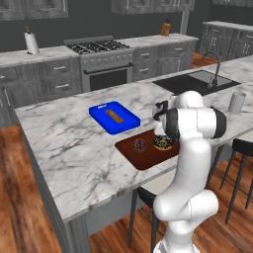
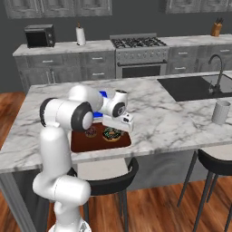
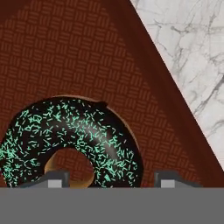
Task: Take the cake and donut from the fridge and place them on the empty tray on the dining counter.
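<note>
The dark reddish-brown tray [image 1: 143, 159] [image 2: 100, 144] [image 3: 65, 52] lies near the front edge of the marble dining counter [image 1: 74, 143] [image 2: 172, 118]. On it rest the maroon domed cake [image 1: 139, 145] [image 2: 90, 132] and, to its right, the donut [image 1: 162, 142] [image 2: 111, 134] [image 3: 78, 131] with dark frosting and green sprinkles. My gripper [image 2: 112, 130] [image 3: 111, 181] hangs just above the donut, pointing down. Its fingertips [image 3: 168, 180] stand apart on either side of the ring's right wall without touching it, so it is open. The fridge is out of view.
A bright blue tray [image 1: 114, 117] [image 2: 103, 94] with a brown bar lies just behind the brown tray. The sink [image 1: 192, 81] [image 2: 195, 86] and a grey cup [image 1: 237, 102] [image 2: 220, 112] are to the right. Black stools [image 1: 244, 146] [image 2: 213, 158] stand below the counter's front edge.
</note>
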You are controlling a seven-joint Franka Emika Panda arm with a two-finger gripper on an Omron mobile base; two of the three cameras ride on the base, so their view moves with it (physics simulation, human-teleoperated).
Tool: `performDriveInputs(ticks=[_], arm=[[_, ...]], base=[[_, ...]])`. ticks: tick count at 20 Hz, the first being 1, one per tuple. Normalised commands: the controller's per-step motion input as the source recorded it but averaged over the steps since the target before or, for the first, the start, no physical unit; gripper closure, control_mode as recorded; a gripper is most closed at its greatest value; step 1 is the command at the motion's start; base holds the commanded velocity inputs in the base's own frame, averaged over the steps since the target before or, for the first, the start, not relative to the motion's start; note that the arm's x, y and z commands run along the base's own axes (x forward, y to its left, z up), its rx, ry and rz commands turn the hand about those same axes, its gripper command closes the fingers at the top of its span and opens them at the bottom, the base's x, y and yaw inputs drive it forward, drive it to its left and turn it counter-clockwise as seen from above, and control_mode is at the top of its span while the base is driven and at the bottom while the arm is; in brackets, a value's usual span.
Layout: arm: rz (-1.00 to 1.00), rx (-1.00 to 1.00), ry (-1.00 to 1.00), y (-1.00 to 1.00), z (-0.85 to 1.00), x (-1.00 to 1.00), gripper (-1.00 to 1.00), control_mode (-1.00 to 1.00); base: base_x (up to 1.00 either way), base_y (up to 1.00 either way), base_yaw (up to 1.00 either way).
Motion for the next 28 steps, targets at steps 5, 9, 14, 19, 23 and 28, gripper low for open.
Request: performDriveInputs(ticks=[5,9,14,19,23,28], arm=[[0.0,0.0,-0.02,0.01,0.46,-0.2,-1.0,-1.0],[0.02,0.0,-0.06,0.03,1.0,-0.34,-1.0,-1.0],[0.02,-0.08,-0.32,0.78,0.39,-1.0,-1.0,-1.0],[0.01,0.0,-0.23,0.65,0.53,-1.0,-1.0,-1.0],[0.03,0.0,-0.06,0.53,0.99,-1.0,-1.0,-1.0],[0.09,0.0,-0.03,0.09,1.0,-1.0,-1.0,-1.0]], base=[[0.0,0.0,0.0],[0.0,0.0,0.0],[0.0,0.0,0.0],[0.0,0.0,0.0],[0.0,0.0,0.0],[0.0,0.0,0.0]])
